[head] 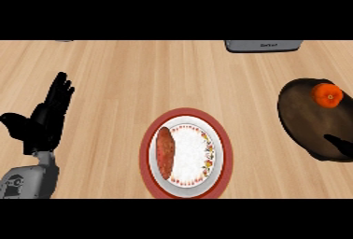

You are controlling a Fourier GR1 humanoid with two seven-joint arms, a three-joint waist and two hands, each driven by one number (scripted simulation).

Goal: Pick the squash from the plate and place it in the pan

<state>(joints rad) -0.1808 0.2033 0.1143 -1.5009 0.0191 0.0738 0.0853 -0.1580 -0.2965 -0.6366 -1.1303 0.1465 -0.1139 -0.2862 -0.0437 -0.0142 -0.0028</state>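
Note:
An orange round squash (328, 94) lies inside the dark pan (303, 126) at the right, near the pan's far rim. Only a black part of my right hand (339, 145) shows at the right edge, stretched over the pan's near side. It is apart from the squash and holds nothing. A red-rimmed white plate (219, 154) sits at the centre and carries a long reddish-brown vegetable (165, 149) on its left half. My left hand (43, 122) rests open at the left, fingers up, well clear of the plate.
A grey appliance (264, 45) stands at the counter's far edge, right of centre. Bare wooden counter (138, 74) lies between my left hand and the plate and beyond the plate.

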